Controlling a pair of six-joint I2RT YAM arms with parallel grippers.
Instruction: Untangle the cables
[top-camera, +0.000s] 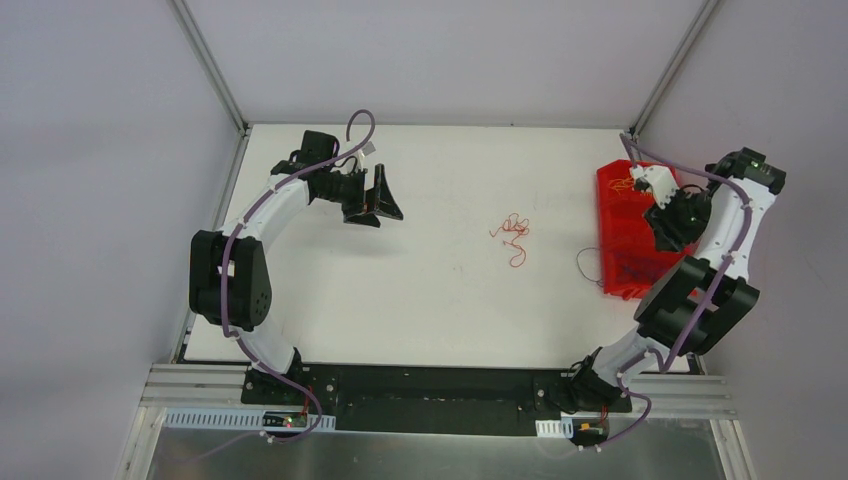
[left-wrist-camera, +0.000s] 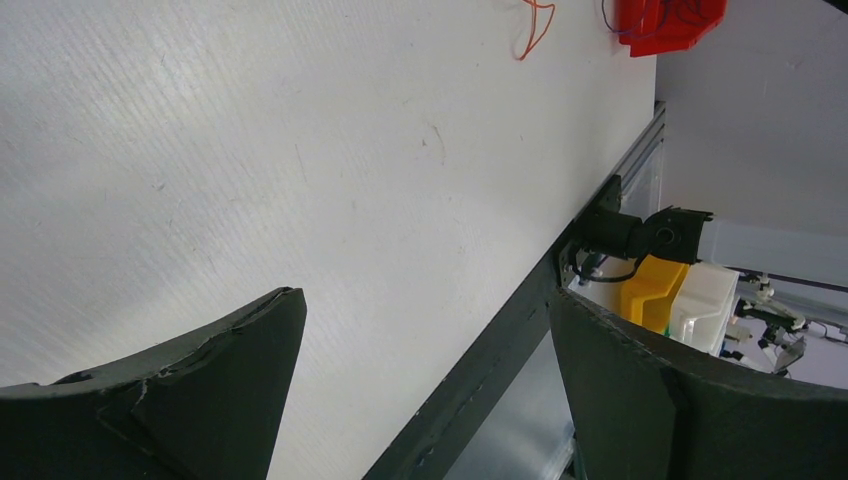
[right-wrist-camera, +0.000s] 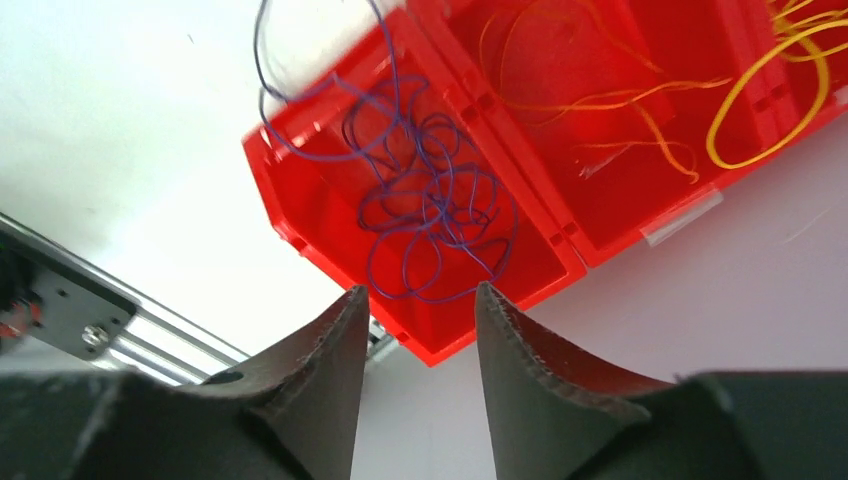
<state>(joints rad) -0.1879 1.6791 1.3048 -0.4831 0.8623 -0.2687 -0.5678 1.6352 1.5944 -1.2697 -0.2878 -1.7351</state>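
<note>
A small tangle of red cable lies alone on the middle of the white table; it also shows in the left wrist view. A red bin at the right edge holds a blue-purple cable tangle in one compartment and orange-yellow cables in the one beside it. One blue-purple loop hangs out over the bin's wall onto the table. My left gripper is open and empty at the far left, well away from the red tangle. My right gripper is open and empty above the bin's blue-purple compartment.
Metal frame posts rise at the table's far corners. A black rail runs along the near edge by the arm bases. Yellow and white bins stand beyond the table's edge.
</note>
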